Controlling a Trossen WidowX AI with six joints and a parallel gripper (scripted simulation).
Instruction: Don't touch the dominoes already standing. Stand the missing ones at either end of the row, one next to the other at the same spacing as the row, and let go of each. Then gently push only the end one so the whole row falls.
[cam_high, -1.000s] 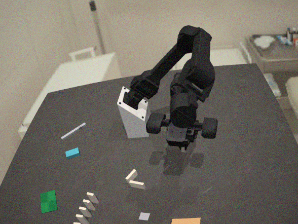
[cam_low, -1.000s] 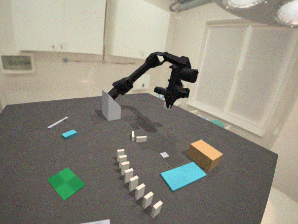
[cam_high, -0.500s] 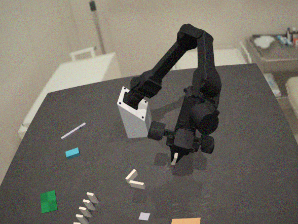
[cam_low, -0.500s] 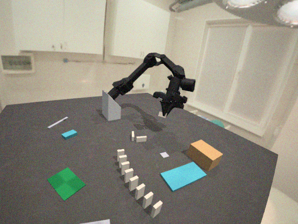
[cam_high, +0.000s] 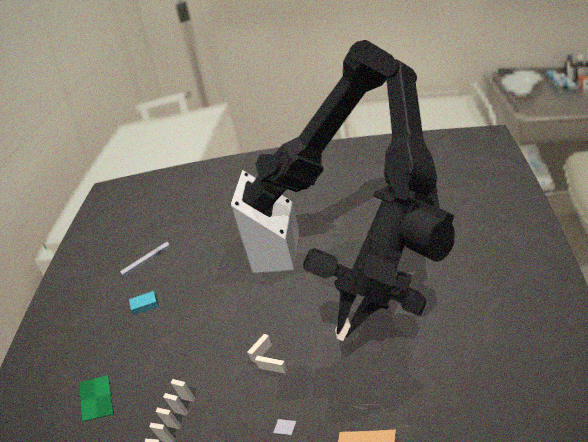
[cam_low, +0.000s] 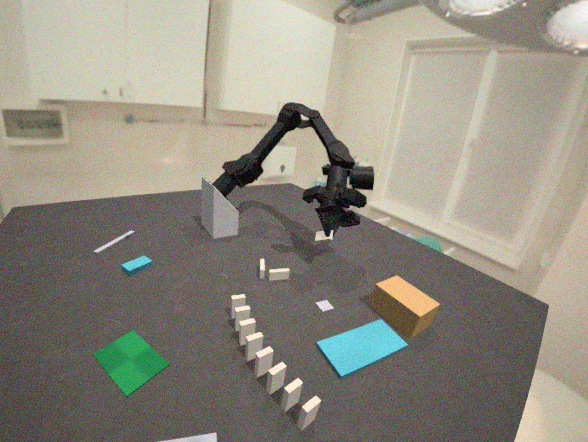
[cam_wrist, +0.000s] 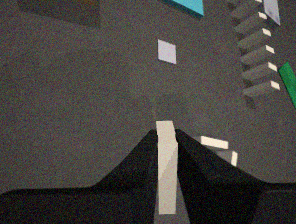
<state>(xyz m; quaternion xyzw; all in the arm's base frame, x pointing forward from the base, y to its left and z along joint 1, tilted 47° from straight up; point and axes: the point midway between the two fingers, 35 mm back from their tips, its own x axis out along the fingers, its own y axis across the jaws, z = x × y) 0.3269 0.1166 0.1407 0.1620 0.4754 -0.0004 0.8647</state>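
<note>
Pale walls and white cupboards surround a dark grey counter (cam_high: 200, 320) (cam_low: 60, 300) (cam_wrist: 60, 95), with a blind-covered window (cam_low: 450, 120) on the right in the exterior view. The pincer (cam_high: 345, 327) (cam_low: 327, 231) (cam_wrist: 164, 136) is nearly closed, its fingers clamped on a cream domino (cam_high: 343, 330) (cam_low: 323, 236) (cam_wrist: 167, 170). It holds the piece above the counter, in from the right edge as the exterior view shows it.

Two loose dominoes lie near the counter's middle: one (cam_high: 259, 345) (cam_low: 262, 268) (cam_wrist: 234, 158) angled toward the other (cam_high: 270, 364) (cam_low: 279, 274) (cam_wrist: 214, 142). The standing row (cam_high: 175, 404) (cam_low: 255, 346) (cam_wrist: 257, 55) runs toward the near edge.

The exterior view takes in eight upright dominoes, whereas the top view cuts the row off at its bottom border. The exterior view also shows a flat blue panel (cam_low: 362, 347) (cam_wrist: 192, 6) beside an orange block (cam_high: 367, 436) (cam_low: 405, 305), nearer the right edge; the top view misses the panel and catches only part of the block. A white stick (cam_high: 145, 258) (cam_low: 114, 241) and a small blue block (cam_high: 143, 302) (cam_low: 137, 265) lie toward the left edge in the top and exterior views, but not in the wrist view. That one gives the closest look at the gripped domino, set lengthwise between the fingers.
</note>
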